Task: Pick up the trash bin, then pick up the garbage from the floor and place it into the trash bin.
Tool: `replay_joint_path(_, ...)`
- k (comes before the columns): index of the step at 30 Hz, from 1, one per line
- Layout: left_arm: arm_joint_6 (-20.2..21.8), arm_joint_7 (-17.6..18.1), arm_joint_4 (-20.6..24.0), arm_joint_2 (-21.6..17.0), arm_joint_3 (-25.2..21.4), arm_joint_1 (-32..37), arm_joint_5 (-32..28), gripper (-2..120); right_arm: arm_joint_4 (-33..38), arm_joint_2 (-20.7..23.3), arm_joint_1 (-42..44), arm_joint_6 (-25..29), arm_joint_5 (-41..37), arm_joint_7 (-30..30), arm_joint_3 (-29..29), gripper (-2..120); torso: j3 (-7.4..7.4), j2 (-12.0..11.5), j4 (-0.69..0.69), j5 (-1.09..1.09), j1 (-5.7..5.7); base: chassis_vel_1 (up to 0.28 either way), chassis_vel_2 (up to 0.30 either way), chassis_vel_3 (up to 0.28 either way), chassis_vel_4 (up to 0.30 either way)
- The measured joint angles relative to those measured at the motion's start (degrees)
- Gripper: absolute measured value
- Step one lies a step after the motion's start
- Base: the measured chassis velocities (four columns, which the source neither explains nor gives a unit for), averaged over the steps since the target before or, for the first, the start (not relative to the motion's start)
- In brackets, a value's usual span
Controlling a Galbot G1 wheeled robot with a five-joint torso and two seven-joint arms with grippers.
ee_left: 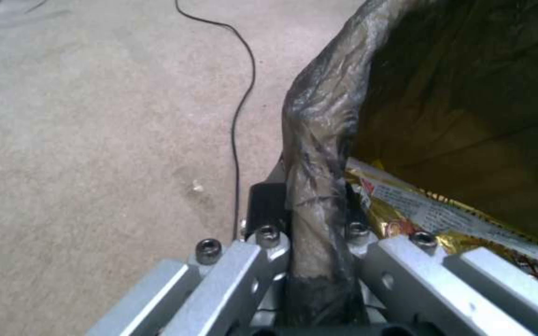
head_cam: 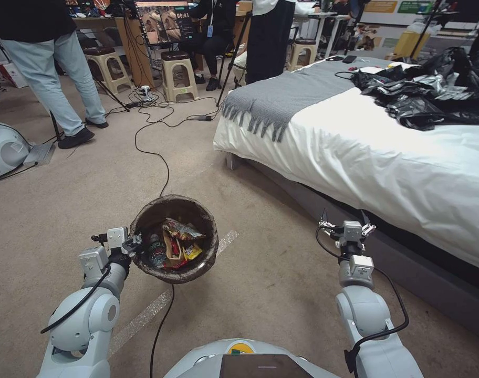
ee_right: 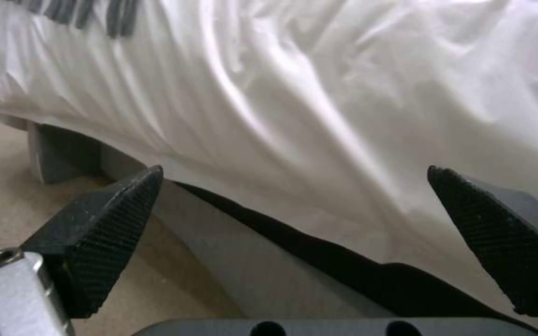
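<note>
The left claw (head_cam: 132, 245) is clamping the near-left rim of the trash bin (head_cam: 208, 257), its two fingers pressing from either side of the bag-wrapped edge; in the left wrist view the left claw (ee_left: 319, 242) is gripping the dark liner (ee_left: 319, 140) folded over that rim, one finger outside and one inside. The bin is hanging from this grip above the beige carpet (head_cam: 66, 210), tilted a little so that its mouth is facing up toward the head camera. Inside it the garbage (head_cam: 176, 244) is lying in a heap: a crumpled printed snack wrapper on top, a yellow wrapper (ee_left: 443, 214) on the right side of the heap, across the bin from the claw, and a bottle with a green label near the left side. A black cable (head_cam: 160, 157) is running across the carpet beyond the bin, and a strip of clear tape (head_cam: 150, 310) is lying on the floor beneath it. The right claw (head_cam: 346, 224) is hovering well apart from the bin, near the side of the bed (head_cam: 365, 157), its fingers spread wide and holding nothing; in the right wrist view its black textured fingertips (ee_right: 104, 228) are framing the white sheet (ee_right: 319, 102) draping over the grey bed base (ee_right: 244, 261).
</note>
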State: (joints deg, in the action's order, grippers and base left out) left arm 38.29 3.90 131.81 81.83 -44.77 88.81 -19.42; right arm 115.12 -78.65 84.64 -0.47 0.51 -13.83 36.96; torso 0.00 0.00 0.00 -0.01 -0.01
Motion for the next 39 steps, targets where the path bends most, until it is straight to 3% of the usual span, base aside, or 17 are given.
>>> replay_joint_path(13,0.4,1.0,0.0,0.4,0.0,-0.2,-0.7,0,-0.7,-0.6,0.0,0.0,0.2,0.2,-0.2,100,0.0,0.0,0.0,0.01,0.0,0.022,0.024,0.02,0.022)
replay_joint_path(39,0.4,1.2,-1.6,0.3,-1.0,-0.9,-2.2,0,-2.3,-2.3,-0.7,1.4,3.0,0.2,-3.6,100,0.0,0.0,0.0,0.01,0.01,0.1,0.104,0.108,0.102)
